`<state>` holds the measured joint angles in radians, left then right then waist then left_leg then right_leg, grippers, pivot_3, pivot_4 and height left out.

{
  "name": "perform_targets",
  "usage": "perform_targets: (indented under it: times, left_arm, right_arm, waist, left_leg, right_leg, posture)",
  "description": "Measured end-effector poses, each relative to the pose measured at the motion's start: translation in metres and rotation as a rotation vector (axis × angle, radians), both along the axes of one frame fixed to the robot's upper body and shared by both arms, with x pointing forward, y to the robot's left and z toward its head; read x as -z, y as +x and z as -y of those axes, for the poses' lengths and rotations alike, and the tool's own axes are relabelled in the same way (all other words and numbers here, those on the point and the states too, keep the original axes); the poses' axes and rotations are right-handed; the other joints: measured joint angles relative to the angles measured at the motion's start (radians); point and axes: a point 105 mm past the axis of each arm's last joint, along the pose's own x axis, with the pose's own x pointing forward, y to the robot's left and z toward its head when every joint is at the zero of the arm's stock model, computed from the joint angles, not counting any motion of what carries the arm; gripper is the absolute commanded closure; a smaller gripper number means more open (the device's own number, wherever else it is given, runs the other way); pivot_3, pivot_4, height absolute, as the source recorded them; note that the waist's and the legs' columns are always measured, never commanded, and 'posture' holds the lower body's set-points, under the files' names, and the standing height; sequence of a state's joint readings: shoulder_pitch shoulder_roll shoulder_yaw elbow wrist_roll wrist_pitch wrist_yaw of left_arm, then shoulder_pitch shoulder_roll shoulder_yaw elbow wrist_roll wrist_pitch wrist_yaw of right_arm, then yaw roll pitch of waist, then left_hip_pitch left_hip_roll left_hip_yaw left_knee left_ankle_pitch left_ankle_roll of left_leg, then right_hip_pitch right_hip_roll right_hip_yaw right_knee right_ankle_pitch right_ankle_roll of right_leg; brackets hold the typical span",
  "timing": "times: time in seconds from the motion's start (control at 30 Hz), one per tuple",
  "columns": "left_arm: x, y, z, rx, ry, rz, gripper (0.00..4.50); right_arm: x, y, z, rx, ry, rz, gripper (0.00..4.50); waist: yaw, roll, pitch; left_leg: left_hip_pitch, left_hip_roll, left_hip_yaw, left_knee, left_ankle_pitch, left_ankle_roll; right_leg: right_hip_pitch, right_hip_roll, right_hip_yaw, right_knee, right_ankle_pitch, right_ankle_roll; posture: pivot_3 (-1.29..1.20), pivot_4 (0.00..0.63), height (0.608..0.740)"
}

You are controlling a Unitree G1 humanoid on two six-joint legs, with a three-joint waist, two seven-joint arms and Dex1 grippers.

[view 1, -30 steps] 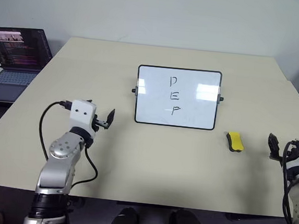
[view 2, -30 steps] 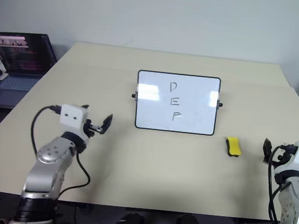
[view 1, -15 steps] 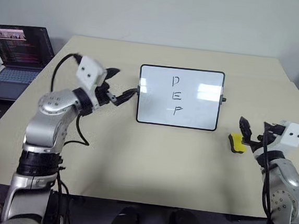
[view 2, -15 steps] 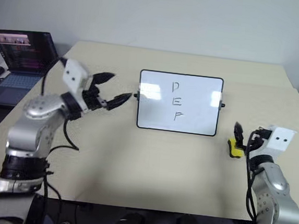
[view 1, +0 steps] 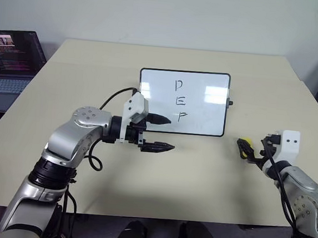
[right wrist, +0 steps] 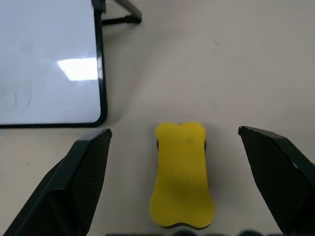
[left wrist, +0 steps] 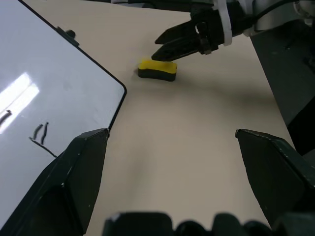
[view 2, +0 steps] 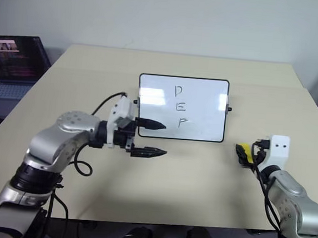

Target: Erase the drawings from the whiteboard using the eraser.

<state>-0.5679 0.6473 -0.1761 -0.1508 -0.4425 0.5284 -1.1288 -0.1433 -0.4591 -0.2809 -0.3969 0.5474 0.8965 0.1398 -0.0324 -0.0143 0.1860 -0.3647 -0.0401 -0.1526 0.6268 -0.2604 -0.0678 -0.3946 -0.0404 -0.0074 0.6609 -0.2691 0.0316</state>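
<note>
The right gripper (right wrist: 179,162) stood with its two black fingers spread wide, one on each side of the eraser (right wrist: 182,174), which lay flat on the table (view 1: 199,172) between them, not yet touched by either finger as far as the wrist view showed. The yellow block pointed lengthwise along the gripper's own line, so the fingers faced its long sides, a sensible stance for closing on the narrow waist of the block. It sat on the robot's right, just beside the lower right corner of the whiteboard (view 1: 151,76), near but apart from the black frame. The board stood propped at a tilt in the middle of the table, and the drawings (view 1: 178,100), three black letters stacked in a column, were all intact. The left gripper (view 1: 156,133) hung with its fingers apart and empty, pointing across toward the right, in front of the board's lower left part; judging by that pose, it may have been placed to steady the board during wiping. A laptop (view 1: 8,61) sat open off the table's far left.
</note>
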Motion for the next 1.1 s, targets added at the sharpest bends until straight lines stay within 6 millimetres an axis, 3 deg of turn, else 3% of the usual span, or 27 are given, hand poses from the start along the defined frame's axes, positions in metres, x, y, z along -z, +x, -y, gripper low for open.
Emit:
perform_targets:
  times: [0.27,0.9,1.0,1.1]
  left_arm:
    - [0.009,0.004,-0.004,-0.023,0.024,0.018,0.00]
    - [0.018,0.011,-0.012,-0.054,0.040,0.037,0.00]
    - [0.022,0.011,-0.013,-0.056,0.042,0.027,0.00]
    - [0.024,0.010,-0.014,-0.052,0.041,0.027,0.00]
  right_arm:
    - [0.020,0.010,0.007,0.015,-0.045,-0.071,0.02]
    - [0.028,0.017,0.018,0.039,-0.045,-0.079,0.02]
    - [0.027,0.020,0.018,0.037,-0.043,-0.073,0.60]
    - [0.028,0.022,0.018,0.041,-0.041,-0.069,1.64]
  waist:
    - [0.001,0.000,0.000]
    - [0.000,0.000,0.000]
    - [0.000,0.000,0.000]
    - [0.001,0.000,0.000]
  left_leg:
    - [0.000,0.000,0.001,0.000,0.000,0.000]
    - [0.000,0.000,0.001,0.001,0.000,0.000]
    - [0.000,0.000,0.001,0.001,0.000,0.000]
    - [0.000,0.000,0.001,0.001,0.000,0.000]
  right_leg:
    - [0.000,0.000,0.000,0.000,0.000,-0.001]
    - [0.000,0.000,0.001,0.001,0.002,-0.003]
    - [0.000,0.000,0.001,0.001,0.003,-0.004]
    - [0.000,0.000,0.001,0.001,0.003,-0.004]
  posture:
    - [0.00,0.150,0.740]
    - [0.00,0.150,0.740]
    - [0.00,0.150,0.740]
    - [0.00,0.150,0.740]
